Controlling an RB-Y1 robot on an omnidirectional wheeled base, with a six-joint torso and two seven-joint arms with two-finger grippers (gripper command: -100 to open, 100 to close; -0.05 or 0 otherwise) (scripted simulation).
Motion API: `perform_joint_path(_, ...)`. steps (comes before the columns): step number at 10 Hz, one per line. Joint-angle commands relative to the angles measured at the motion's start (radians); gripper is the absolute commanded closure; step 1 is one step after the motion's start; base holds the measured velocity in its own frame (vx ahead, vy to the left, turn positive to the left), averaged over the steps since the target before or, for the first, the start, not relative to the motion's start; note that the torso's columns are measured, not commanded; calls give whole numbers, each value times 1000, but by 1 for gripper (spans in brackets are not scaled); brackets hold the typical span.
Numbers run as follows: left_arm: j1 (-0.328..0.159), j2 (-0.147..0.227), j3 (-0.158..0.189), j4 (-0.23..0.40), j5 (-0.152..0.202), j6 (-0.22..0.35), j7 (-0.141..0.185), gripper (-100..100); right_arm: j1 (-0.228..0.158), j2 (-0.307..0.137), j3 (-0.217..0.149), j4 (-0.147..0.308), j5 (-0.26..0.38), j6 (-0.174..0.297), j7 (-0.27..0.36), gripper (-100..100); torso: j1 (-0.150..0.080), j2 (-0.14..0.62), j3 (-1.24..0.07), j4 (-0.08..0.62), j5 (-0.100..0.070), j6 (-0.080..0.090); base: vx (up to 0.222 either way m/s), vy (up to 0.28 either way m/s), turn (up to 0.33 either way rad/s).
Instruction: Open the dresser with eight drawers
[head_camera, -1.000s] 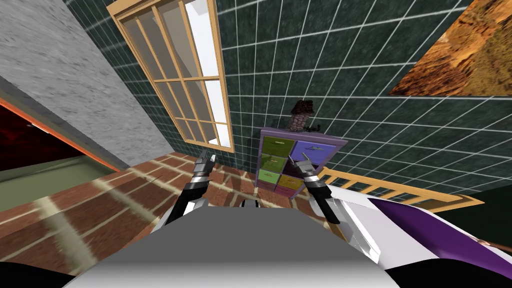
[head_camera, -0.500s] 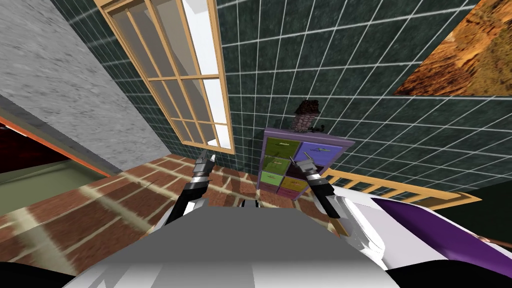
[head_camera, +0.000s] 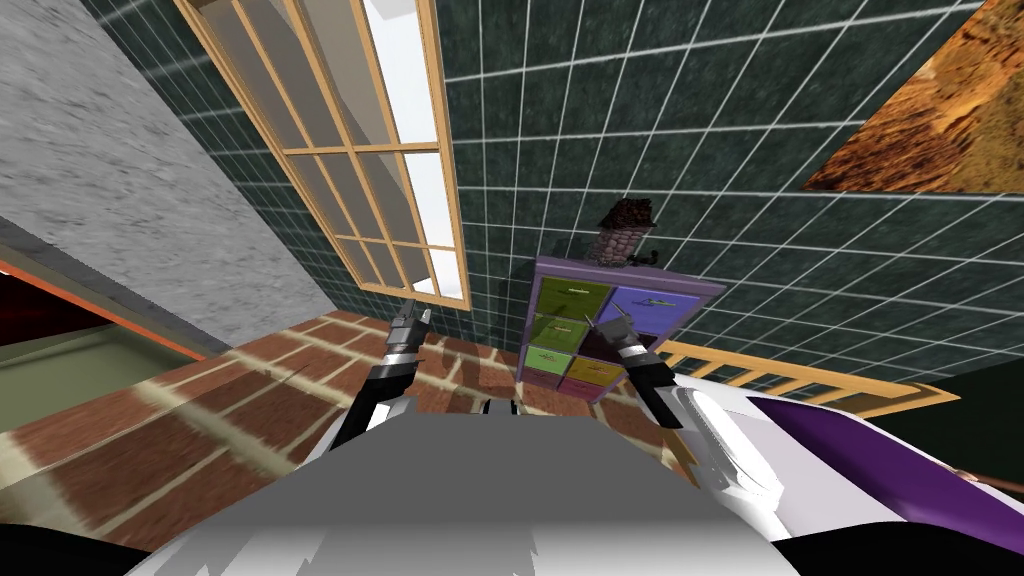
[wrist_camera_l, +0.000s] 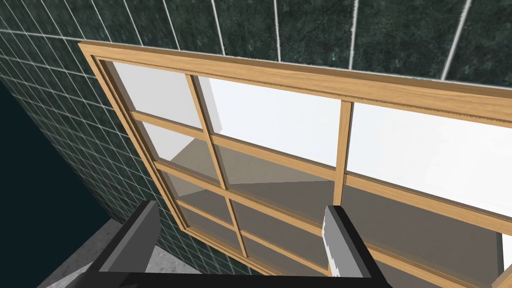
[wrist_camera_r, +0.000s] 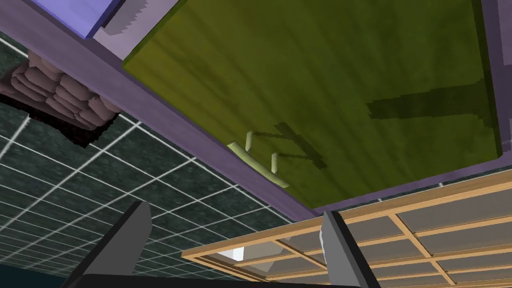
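Two grippers: left gripper (head_camera: 410, 318) and right gripper (head_camera: 610, 322) were spread, empty.
Dresser: purple-framed dresser with coloured drawers (head_camera: 572, 330) stood at the tiled wall (head_camera: 700, 150), ahead of our right gripper.
Risk: we judged its fingers (wrist_camera_r: 337, 250) might miss the off-centre pale bar handle (wrist_camera_r: 258, 165) on the olive-green drawer front (wrist_camera_r: 350, 75).
Room: white-and-purple bed (head_camera: 870, 455) crowded our right; brick floor (head_camera: 180, 420) lay open left.

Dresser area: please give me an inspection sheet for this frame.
Surface: brick floor; dresser stands on it against the tiled wall.
Job's things: dresser has a purple frame and coloured drawers; olive drawer with bar handle lies ahead of the right pincer, not gripped.
Clutter: stone-textured ornament on the dresser top.
Grippers: left pincer open, facing the window; right pincer open, apart from the handle.
Cables: nothing seen.
Surroundings: wood-framed window, wooden rail to my right.
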Motion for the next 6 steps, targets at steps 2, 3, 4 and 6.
perform_joint_path(2, 0, 0, 0, 0, 0, 0, 0, 0, -19, -37, -30, 32, 93, 21, 83, -100, 2, -2, -1, 0, 1, 0, 65, 95, -32)
perform_joint_path(3, 0, 0, 0, 0, 0, 0, 0, 0, -26, -52, -42, 45, 126, 28, 112, -100, 0, -1, -1, 0, 0, 0, 63, 77, -27)
perform_joint_path(4, 0, 0, 0, 0, 0, 0, 0, 0, -32, -66, -53, 56, 155, 34, 140, -100, -1, -1, 0, 0, 0, 0, 61, 94, -43)
perform_joint_path(6, 0, 0, 0, 0, 0, 0, 0, 0, -44, -91, -73, 76, 212, 46, 188, -100, 1, 0, 0, 0, 0, 0, 57, 100, -44)
